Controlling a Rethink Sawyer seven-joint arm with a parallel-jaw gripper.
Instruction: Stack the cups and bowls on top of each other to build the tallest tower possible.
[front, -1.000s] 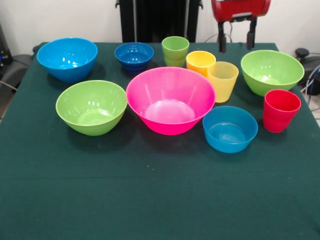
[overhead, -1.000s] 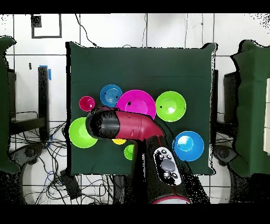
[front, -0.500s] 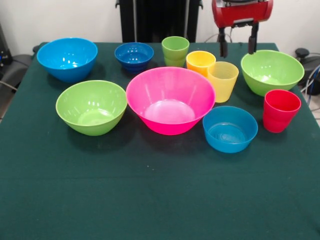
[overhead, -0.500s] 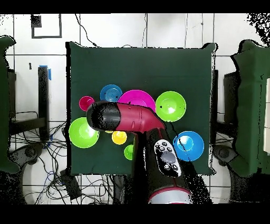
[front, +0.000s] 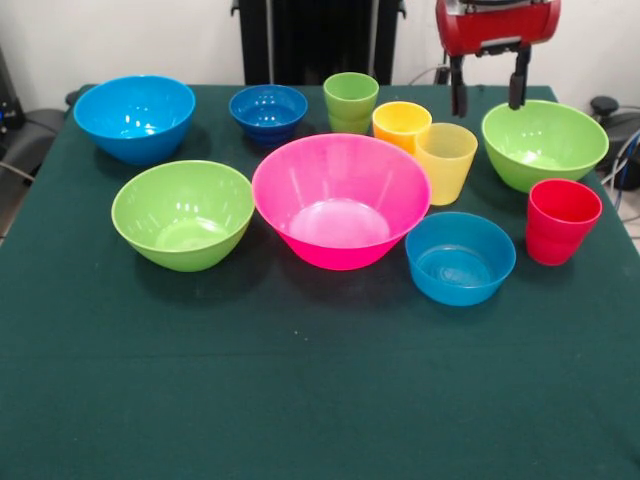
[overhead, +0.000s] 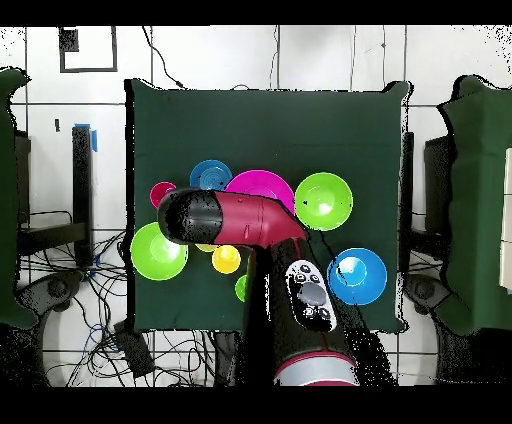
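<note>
Tool (front: 489, 87): you see its fingers spread, empty, only from the front; overhead, the arm (overhead: 235, 220) hides it.
Cups: yellow cup (front: 445, 161) upright, mouth up, below the tool.

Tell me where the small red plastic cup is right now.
In the front view the small red plastic cup stands at the table's right side, just in front of the lime green bowl, right of the light blue bowl.
</note>
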